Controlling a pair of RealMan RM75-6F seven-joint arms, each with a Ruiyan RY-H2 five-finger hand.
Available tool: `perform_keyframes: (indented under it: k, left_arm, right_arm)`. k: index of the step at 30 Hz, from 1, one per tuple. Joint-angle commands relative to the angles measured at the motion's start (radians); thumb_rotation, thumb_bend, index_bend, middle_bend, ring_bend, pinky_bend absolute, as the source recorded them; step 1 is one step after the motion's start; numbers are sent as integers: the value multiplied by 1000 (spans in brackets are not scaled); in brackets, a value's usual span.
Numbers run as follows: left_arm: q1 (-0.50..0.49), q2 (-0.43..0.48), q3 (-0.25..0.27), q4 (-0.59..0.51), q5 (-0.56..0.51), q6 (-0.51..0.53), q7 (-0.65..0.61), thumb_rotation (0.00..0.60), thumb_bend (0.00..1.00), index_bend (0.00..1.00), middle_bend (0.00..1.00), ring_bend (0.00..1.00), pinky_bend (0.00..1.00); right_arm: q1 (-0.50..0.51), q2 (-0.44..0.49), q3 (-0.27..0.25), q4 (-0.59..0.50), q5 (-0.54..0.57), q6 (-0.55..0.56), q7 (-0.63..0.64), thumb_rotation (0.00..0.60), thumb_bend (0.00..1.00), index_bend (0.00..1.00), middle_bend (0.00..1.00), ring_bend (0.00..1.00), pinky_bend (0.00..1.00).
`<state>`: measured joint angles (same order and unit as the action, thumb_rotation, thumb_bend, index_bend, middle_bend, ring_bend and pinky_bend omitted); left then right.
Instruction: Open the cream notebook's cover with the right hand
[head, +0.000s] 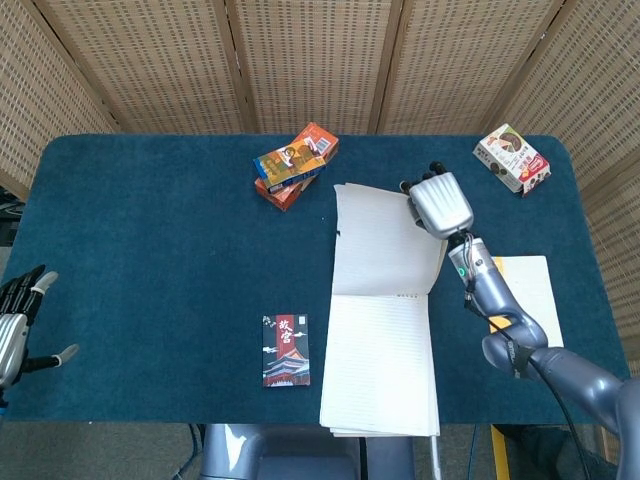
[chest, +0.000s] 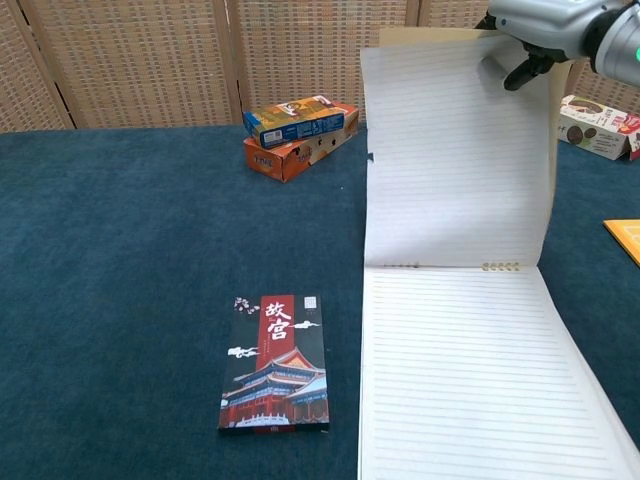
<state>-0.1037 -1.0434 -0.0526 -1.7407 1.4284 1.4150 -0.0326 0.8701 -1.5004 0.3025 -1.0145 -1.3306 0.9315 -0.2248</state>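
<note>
The cream notebook (head: 380, 360) (chest: 480, 380) lies near the table's front edge, its lined pages showing. Its cover (head: 385, 245) (chest: 455, 150) with a lined sheet is lifted and swung back past the top binding, standing almost upright in the chest view. My right hand (head: 437, 200) (chest: 540, 25) pinches the cover's far right corner from above. My left hand (head: 15, 325) hangs at the table's front left edge with fingers apart and nothing in it.
Two stacked snack boxes (head: 295, 165) (chest: 298, 130) sit just left of the raised cover. A dark booklet with a red title strip (head: 286, 350) (chest: 274, 362) lies left of the notebook. An orange-and-white pad (head: 525, 300) lies to the right; a snack box (head: 512, 158) stands at the far right corner.
</note>
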Motion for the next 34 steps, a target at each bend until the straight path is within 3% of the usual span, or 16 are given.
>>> perform_keyframes:
  k: [1, 5, 9, 13, 17, 23, 28, 34]
  left_arm:
    - [-8, -9, -10, 1, -22, -12, 19, 600, 0, 0, 0, 0, 0]
    - [-19, -23, -18, 3, -48, -29, 51, 600, 0, 0, 0, 0, 0]
    - [-27, -33, -20, 2, -64, -43, 77, 600, 0, 0, 0, 0, 0]
    - [-32, -37, -20, 0, -67, -49, 89, 600, 0, 0, 0, 0, 0]
    - [-36, -37, -17, 2, -64, -54, 88, 600, 0, 0, 0, 0, 0]
    - [-28, -31, -5, 8, -20, -32, 62, 600, 0, 0, 0, 0, 0]
    - [-6, -28, 22, 26, 70, 26, 17, 600, 0, 0, 0, 0, 0]
    - [13, -31, 48, 47, 140, 71, -10, 600, 0, 0, 0, 0, 0]
  right_arm:
    - [79, -90, 21, 181, 85, -147, -32, 600, 0, 2, 2, 2, 16]
    - [107, -147, 41, 283, 149, -208, -31, 600, 0, 0, 0, 0, 0]
    - [110, -185, 30, 366, 116, -163, 41, 600, 0, 0, 0, 0, 0]
    - [84, -161, 7, 350, 61, -82, 127, 600, 0, 0, 0, 0, 0]
    - [-2, -83, -30, 240, -14, 88, 206, 600, 0, 0, 0, 0, 0]
    - [-202, 75, -81, -18, -44, 316, 211, 600, 0, 0, 0, 0, 0]
    - [-406, 212, -179, -258, -69, 474, 225, 600, 0, 0, 0, 0, 0]
    - [-584, 244, -273, -337, -143, 672, 243, 600, 0, 0, 0, 0, 0]
